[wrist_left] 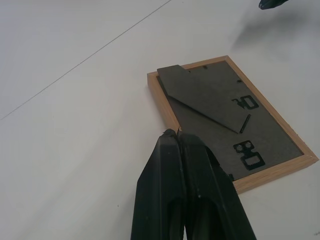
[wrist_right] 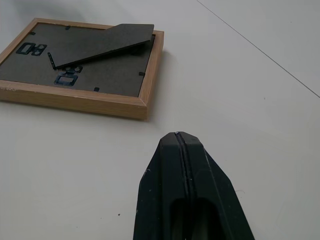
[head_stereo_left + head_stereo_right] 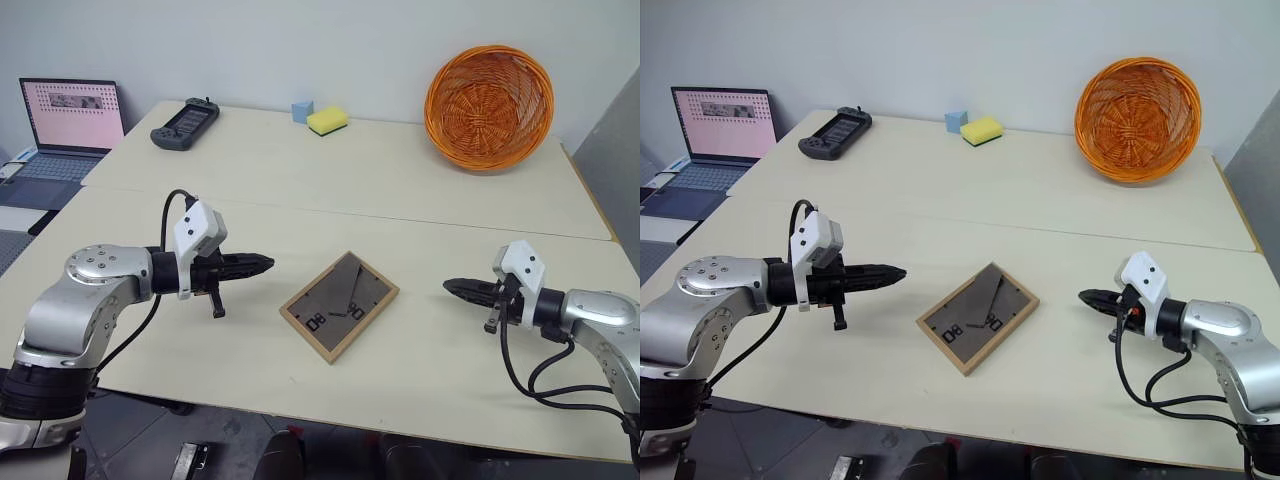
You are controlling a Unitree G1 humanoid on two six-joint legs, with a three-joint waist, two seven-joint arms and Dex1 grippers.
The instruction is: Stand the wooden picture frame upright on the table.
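On the pale desk [image 3: 420,200] the wooden picture frame [image 3: 339,305] lies face down, midway between my tools. My left tool [image 3: 262,264] and right tool [image 3: 452,287] are both clenched, grasping nothing.

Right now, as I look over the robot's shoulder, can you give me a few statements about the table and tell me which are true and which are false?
1. The wooden picture frame lies flat with its dark back facing up. True.
2. The left claw is gripping the frame. False: it is shut and empty, held off to the frame's side.
3. The right claw is shut and holds nothing. True.
4. The orange basket sits in the middle of the table, next to the frame. False: it is tipped on its side at the far right edge.
5. A yellow sponge lies at the far side beside a small blue block. True.
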